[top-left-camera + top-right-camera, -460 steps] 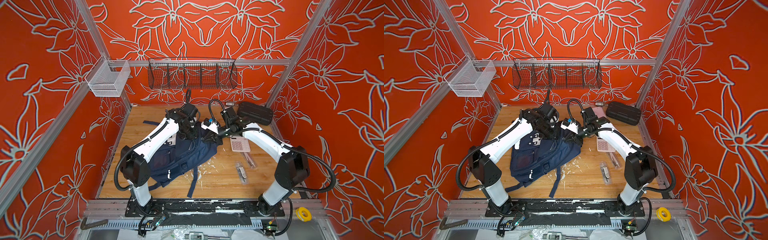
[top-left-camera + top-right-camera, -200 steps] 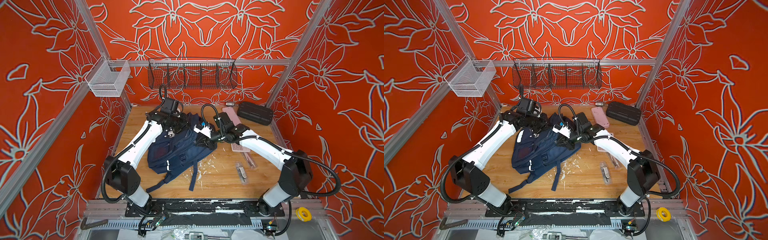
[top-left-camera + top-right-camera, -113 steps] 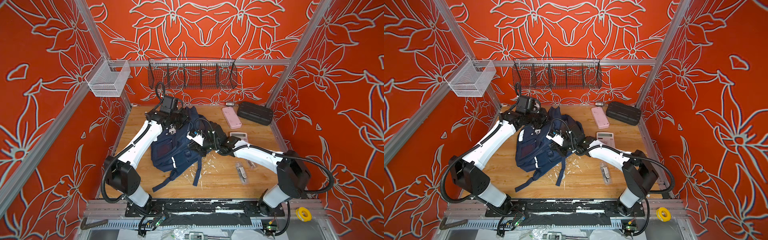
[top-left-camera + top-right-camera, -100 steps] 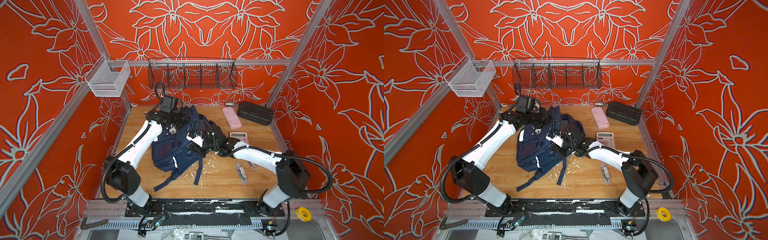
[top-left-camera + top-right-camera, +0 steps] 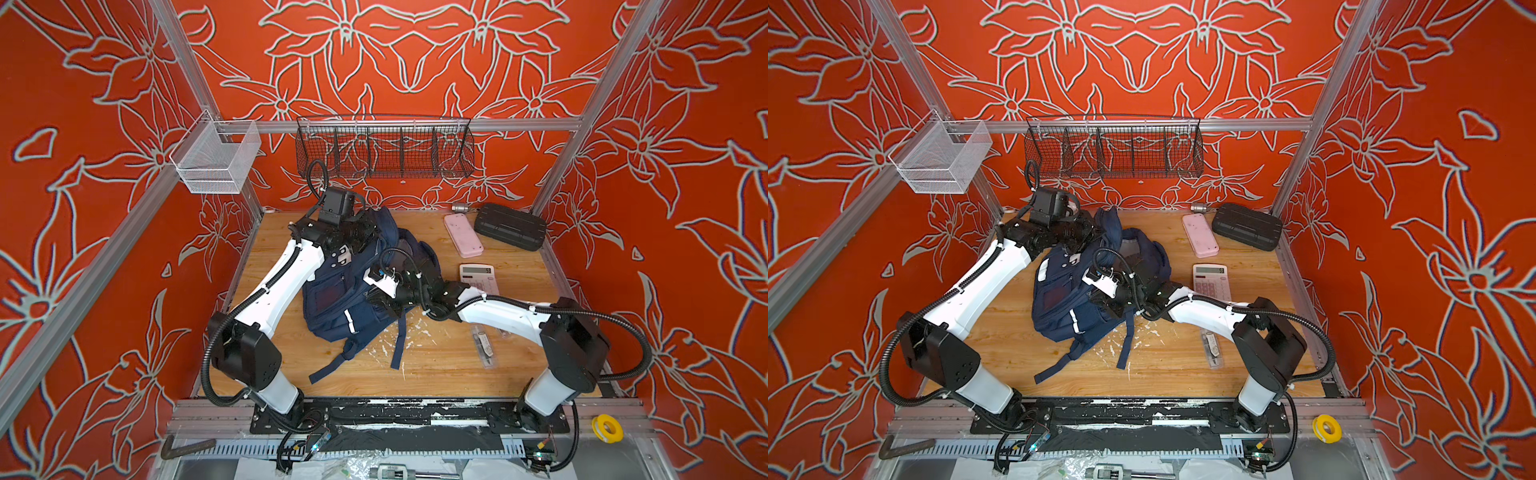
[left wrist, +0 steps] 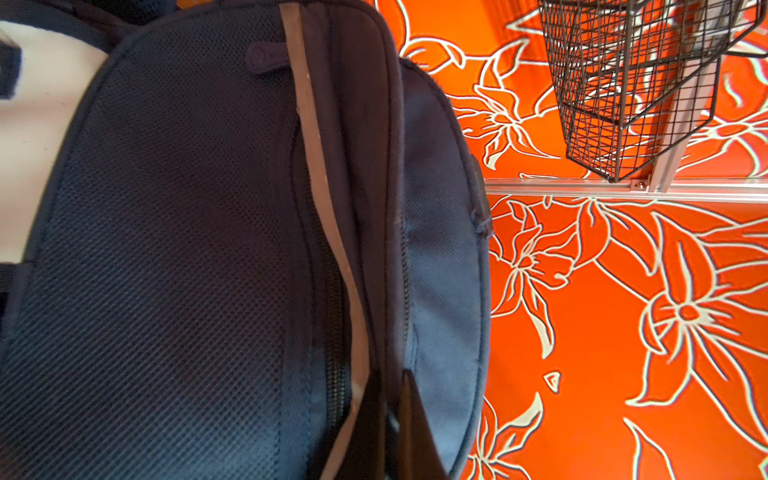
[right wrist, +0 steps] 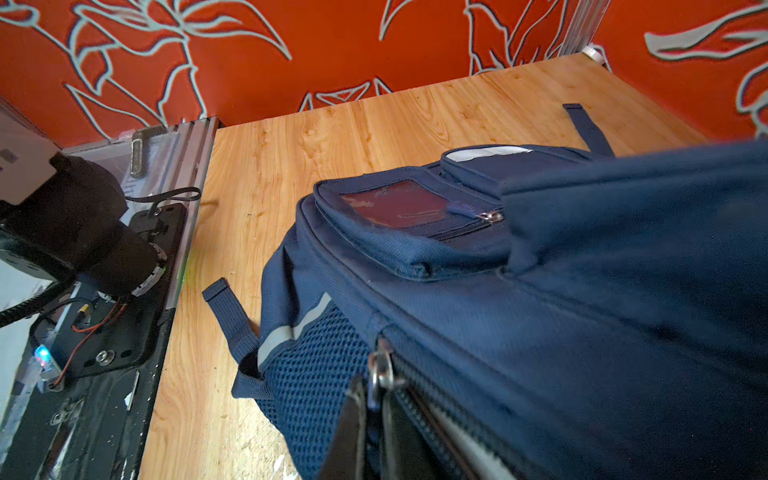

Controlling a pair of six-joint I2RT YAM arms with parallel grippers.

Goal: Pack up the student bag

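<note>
the large navy blue fabric backpack (image 5: 332,299) lies on the wooden table (image 5: 436,365); left gripper (image 6: 388,399) clenches its top rim, right gripper (image 7: 376,399) pinches its metal zip pull (image 7: 380,370). pink flat case (image 5: 462,235), pale calculator (image 5: 478,279) and black ribbed hard case (image 5: 509,226) lie outside, so packing seems barely begun

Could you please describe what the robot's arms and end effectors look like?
Both the left arm and right arm have glossy white links, black joint housings and looping black corrugated cables. The left end effector and right end effector have slim black fingers.
</note>
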